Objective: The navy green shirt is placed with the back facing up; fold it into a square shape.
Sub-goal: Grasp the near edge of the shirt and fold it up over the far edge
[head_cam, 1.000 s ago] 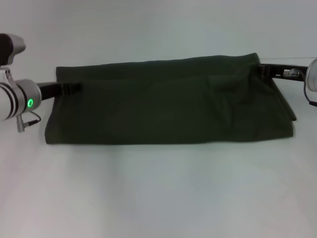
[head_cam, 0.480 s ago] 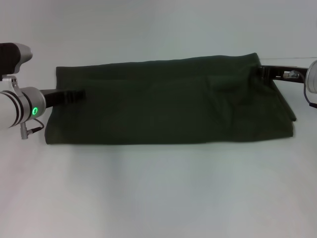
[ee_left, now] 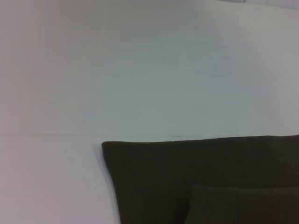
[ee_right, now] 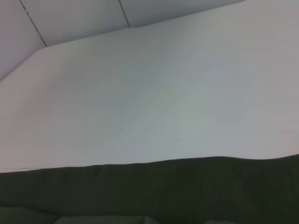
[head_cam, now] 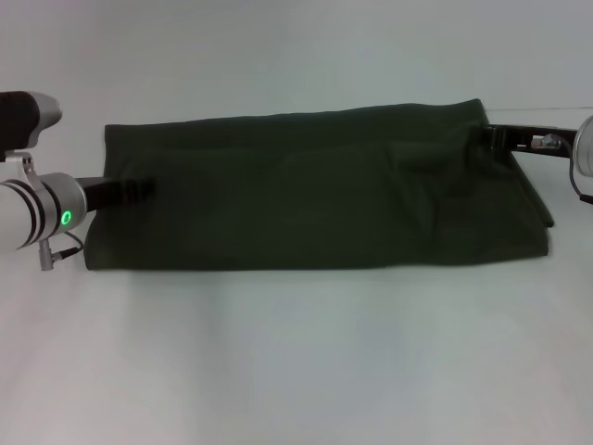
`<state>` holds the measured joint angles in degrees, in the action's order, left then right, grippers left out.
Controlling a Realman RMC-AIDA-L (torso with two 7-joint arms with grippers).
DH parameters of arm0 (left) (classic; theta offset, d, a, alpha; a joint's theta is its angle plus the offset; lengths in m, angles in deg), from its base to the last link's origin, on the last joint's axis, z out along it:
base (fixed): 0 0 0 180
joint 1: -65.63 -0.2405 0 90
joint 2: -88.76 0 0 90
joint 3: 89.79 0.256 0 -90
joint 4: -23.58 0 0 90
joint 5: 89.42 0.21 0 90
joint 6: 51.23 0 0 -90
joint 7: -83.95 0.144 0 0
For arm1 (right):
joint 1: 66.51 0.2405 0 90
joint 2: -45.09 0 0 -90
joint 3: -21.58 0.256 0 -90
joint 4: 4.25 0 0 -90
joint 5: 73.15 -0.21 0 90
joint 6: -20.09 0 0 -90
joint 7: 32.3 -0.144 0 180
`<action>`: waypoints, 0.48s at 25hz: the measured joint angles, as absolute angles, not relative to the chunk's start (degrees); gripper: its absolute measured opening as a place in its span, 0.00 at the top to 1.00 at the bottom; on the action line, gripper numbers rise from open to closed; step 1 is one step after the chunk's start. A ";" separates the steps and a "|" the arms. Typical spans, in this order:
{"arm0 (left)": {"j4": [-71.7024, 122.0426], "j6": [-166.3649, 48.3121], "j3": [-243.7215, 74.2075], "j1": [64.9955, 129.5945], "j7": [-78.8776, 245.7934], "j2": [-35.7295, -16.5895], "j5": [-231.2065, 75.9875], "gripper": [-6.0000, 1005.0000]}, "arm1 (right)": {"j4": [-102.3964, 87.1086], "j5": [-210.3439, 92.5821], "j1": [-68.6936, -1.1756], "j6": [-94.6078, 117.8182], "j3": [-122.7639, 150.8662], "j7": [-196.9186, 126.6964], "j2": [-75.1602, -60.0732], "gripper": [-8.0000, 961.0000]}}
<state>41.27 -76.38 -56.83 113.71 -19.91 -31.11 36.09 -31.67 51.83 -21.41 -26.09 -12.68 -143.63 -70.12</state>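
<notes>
Lying flat on the table [head_cam: 296, 371]: shirt [head_cam: 315, 190], a wide band. Left gripper [head_cam: 139, 190] at its left edge, right gripper [head_cam: 491, 139] at far right corner; finger opening could not be told. Advised: grip both layers, fold evenly.

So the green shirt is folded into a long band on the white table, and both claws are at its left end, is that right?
Not quite. The head view shows one claw at each end of the green shirt: the left claw at its left end and the right claw at its right end. The rest holds: the shirt lies folded in a long band on the white table.
</notes>
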 joint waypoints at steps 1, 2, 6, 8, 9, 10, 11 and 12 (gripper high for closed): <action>41.33 -76.38 -56.84 113.71 -19.90 -31.14 36.09 0.51 | -31.67 51.83 -21.41 -26.08 -12.67 -143.61 -70.12 0.94; 41.40 -76.39 -56.83 113.70 -19.89 -31.19 36.08 0.53 | -31.69 51.83 -21.42 -26.04 -12.67 -143.58 -70.12 0.94; 41.56 -76.41 -56.83 113.70 -19.77 -31.28 36.08 0.60 | -31.86 51.83 -21.43 -25.96 -12.68 -143.57 -70.12 0.94; 41.54 -76.40 -56.83 113.69 -19.54 -31.28 36.08 0.63 | -31.88 51.83 -21.43 -25.99 -12.70 -143.56 -70.13 0.94; 41.53 -76.40 -56.83 113.69 -19.45 -31.28 36.08 0.65 | -31.88 51.83 -21.43 -26.03 -12.70 -143.56 -70.16 0.94; 41.52 -76.41 -56.83 113.67 -19.40 -31.28 36.09 0.66 | -31.88 51.83 -21.43 -26.05 -12.70 -143.56 -70.18 0.94; 41.55 -76.40 -56.80 113.63 -19.40 -31.27 36.17 0.68 | -31.88 51.83 -21.43 -26.06 -12.70 -143.56 -70.21 0.94; 41.57 -76.40 -56.78 113.61 -19.39 -31.28 36.21 0.74 | -31.90 51.83 -21.43 -26.05 -12.70 -143.57 -70.23 0.94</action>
<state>41.57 -76.40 -56.78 113.61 -19.39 -31.28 36.21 -31.90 51.83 -21.43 -26.05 -12.70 -143.57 -70.23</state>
